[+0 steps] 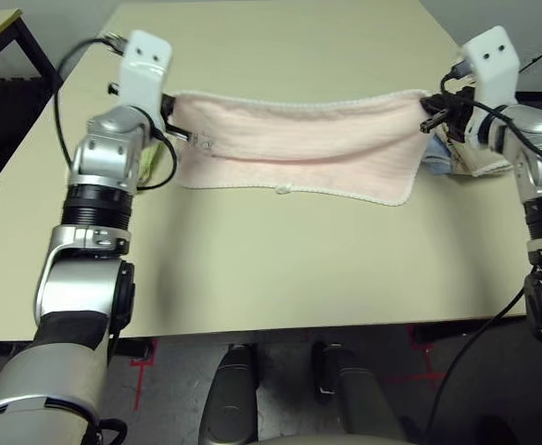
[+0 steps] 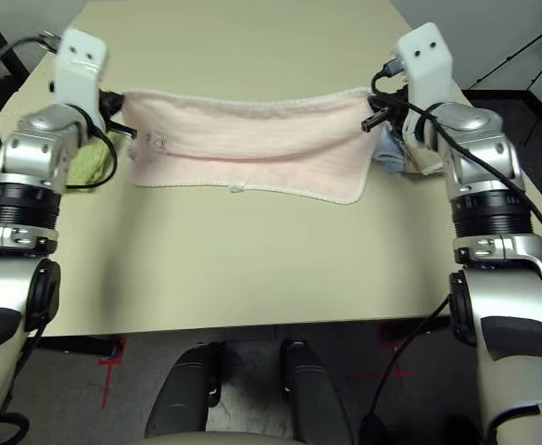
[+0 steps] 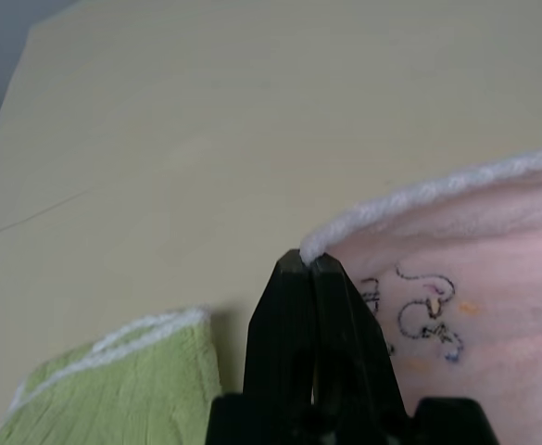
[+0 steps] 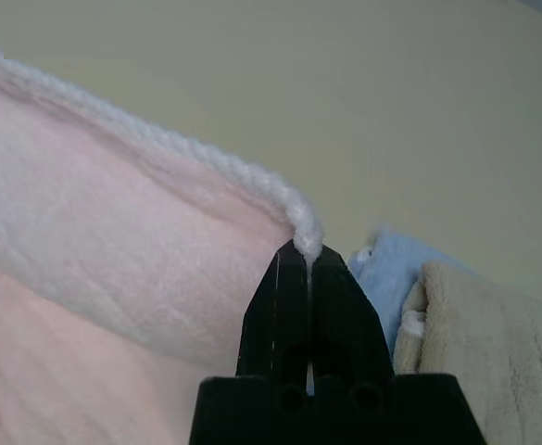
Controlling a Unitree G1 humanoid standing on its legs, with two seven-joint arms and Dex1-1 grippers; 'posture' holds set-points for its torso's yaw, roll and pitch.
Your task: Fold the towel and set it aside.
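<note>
Claws [image 3: 306, 264] [image 4: 308, 252], 2, pinch 1 towel [image 1: 298, 144]; 3 folded cloths [image 3: 113, 389] nearby.

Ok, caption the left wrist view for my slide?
Left pincer shut on the pink towel's white-edged corner, green cloth beside.

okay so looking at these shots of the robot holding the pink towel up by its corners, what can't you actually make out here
- Lettering beside the logo on the towel: left wrist view, too small and blurred to read.
- Green cloth: cut off by the frame edge in the left wrist view; mostly behind the left arm in the head views.
- Blue cloth and beige cloth: largely hidden behind the right gripper and the towel.
</note>
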